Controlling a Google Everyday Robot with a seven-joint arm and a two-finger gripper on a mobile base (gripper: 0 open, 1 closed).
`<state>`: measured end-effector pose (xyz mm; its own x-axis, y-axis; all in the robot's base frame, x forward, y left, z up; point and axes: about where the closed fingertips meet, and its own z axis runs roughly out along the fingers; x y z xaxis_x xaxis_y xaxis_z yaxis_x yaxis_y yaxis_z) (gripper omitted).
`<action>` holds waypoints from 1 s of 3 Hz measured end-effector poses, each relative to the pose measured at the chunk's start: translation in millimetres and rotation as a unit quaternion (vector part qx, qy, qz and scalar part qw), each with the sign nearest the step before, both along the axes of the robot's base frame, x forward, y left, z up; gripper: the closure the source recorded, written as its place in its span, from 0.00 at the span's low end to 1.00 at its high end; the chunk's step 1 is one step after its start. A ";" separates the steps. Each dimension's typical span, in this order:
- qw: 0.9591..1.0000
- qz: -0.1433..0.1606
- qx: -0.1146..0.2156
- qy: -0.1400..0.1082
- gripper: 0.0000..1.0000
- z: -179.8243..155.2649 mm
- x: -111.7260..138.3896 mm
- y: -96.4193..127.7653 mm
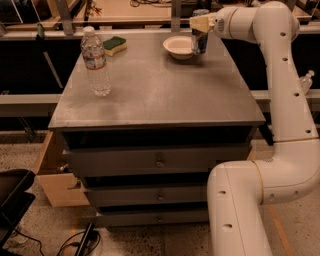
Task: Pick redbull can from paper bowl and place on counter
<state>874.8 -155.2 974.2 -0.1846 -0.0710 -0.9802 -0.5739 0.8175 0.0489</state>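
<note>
The redbull can (199,41) hangs upright just right of the white paper bowl (178,47), at the far right of the grey counter (160,95). Its base hangs a little way above the counter top. My gripper (200,23) reaches in from the right at the can's upper part, with its cream fingers (199,23) shut on the can. The bowl is empty.
A clear water bottle (96,62) stands at the counter's left. A green-and-yellow sponge (114,45) lies at the far left. A wooden tabletop (140,10) runs behind. My white arm (280,100) rises along the counter's right side. A wooden box (52,177) sits low left.
</note>
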 end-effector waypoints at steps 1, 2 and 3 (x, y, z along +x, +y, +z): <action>1.000 0.018 0.005 -0.001 1.00 -0.2 -14.3 10.3; 1.000 0.019 0.000 0.022 1.00 -18.3 -47.8 11.4; 0.999 0.009 -0.013 0.035 1.00 -4.7 -98.0 20.4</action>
